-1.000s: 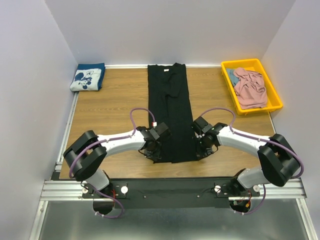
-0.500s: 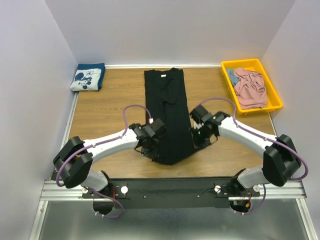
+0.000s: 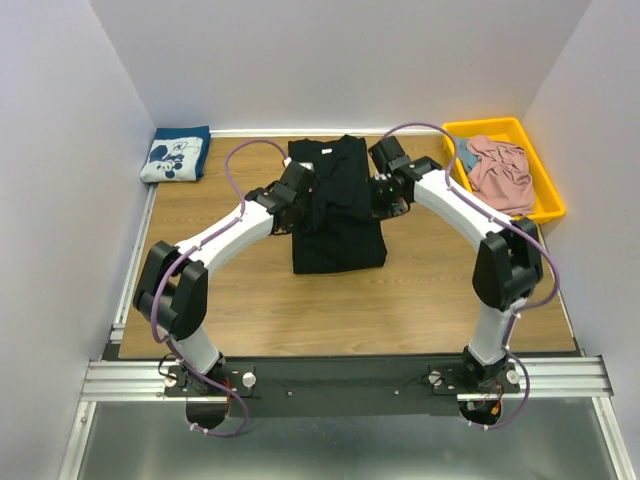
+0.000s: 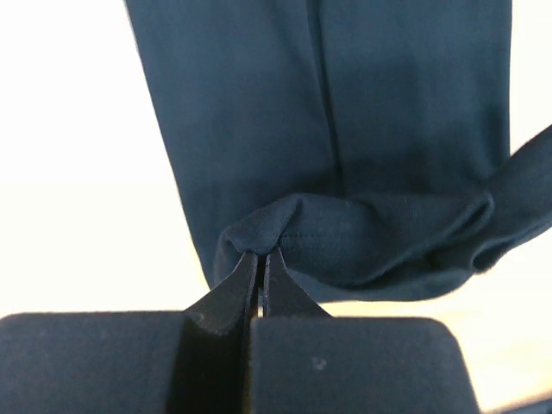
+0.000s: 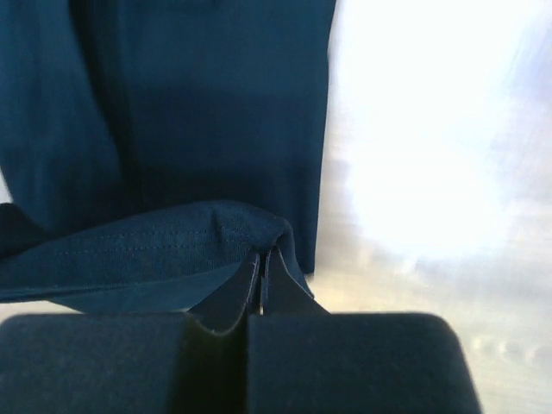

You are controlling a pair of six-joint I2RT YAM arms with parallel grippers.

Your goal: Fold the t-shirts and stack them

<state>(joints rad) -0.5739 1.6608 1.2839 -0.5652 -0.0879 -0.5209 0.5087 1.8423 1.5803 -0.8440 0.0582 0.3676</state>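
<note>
Bare wood lies open across the near half of the table (image 3: 300,310), in front of the black t-shirt (image 3: 338,240). The left arm (image 3: 225,230) spans the left side, and the right arm (image 3: 455,205) crosses between shirt and yellow tray (image 3: 490,124). A folded navy t-shirt (image 3: 175,155) fills the far-left corner.
</note>
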